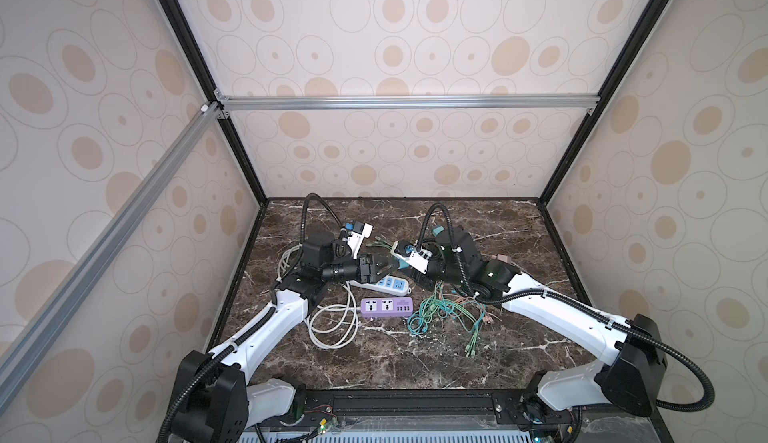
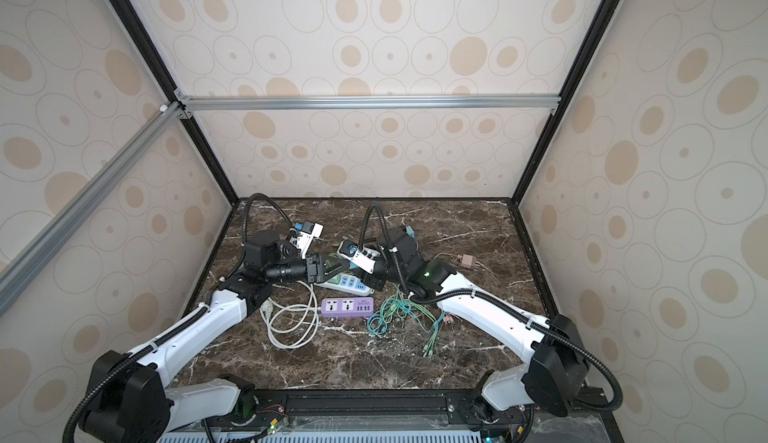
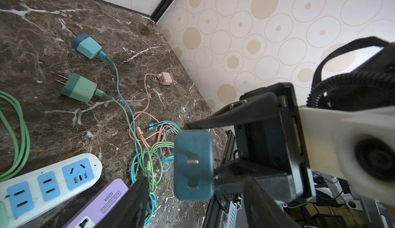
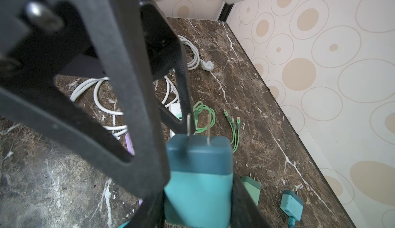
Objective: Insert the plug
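The plug [image 4: 198,173] is a teal block with two metal prongs, held up above the table. My right gripper [image 4: 196,190] is shut on its lighter rear half. In the left wrist view the plug's [image 3: 193,164] pronged face points at the camera. My left gripper [image 3: 196,184] is open, its jaws on either side of the plug with a gap at each finger [image 3: 132,201]. In both top views the two grippers [image 1: 384,266] [image 1: 406,264] meet above the white power strip [image 1: 386,283] [image 2: 347,283]. A purple power strip [image 1: 386,307] [image 3: 102,203] lies just in front of it.
A green plug [image 3: 79,89], another teal plug [image 3: 86,46] and a pink plug [image 3: 165,78] lie on the marble table [image 1: 415,362]. Tangled green, teal and pink cables [image 1: 444,312] sit right of the strips, a white cord coil [image 1: 332,324] left.
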{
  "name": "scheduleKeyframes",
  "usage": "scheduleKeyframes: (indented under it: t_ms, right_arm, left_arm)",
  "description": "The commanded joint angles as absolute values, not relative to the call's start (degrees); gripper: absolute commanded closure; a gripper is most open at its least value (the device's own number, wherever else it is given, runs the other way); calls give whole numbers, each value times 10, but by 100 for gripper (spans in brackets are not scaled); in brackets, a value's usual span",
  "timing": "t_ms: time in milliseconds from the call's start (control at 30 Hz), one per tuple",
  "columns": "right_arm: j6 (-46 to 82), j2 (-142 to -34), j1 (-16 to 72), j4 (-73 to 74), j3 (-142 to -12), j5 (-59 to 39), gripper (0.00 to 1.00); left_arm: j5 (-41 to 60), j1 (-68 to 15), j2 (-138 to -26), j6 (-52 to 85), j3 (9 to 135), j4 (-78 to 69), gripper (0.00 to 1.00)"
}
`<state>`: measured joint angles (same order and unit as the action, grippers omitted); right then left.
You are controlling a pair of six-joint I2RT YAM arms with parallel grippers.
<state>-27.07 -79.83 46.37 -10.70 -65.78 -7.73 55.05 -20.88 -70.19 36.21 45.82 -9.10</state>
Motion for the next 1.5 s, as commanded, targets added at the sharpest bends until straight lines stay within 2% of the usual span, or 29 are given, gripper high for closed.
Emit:
scheduleKeyframes:
  t_ms: [0, 167, 467, 800, 900, 1233, 1333, 1467]
  right_arm:
    - [-290, -788, 474, -91, -675, -78, 75]
    - [-296, -789, 479, -91, -675, -74, 75]
    - [-305, -788, 484, -88, -672, -62, 75]
    - [-308, -782, 485, -73, -661, -49, 74]
    - [-307, -782, 485, -73, -660, -45, 73]
    - [-249, -746, 483, -62, -632, -11, 56]
    - [-230, -718, 480, -69, -620, -3, 46]
    - [-192, -676, 474, -62, -593, -2, 35]
  left_arm:
    - [564, -214, -702, 353, 488, -99, 32]
    - [570, -215, -701, 357, 487, -106, 39]
    - [577, -216, -704, 367, 481, -118, 61]
    - [593, -220, -708, 376, 478, -131, 70]
    - [593, -220, -708, 379, 479, -133, 75]
    - [552, -220, -710, 400, 487, -157, 94]
    - [538, -220, -716, 406, 491, -180, 100]
    - [518, -220, -725, 413, 497, -195, 100]
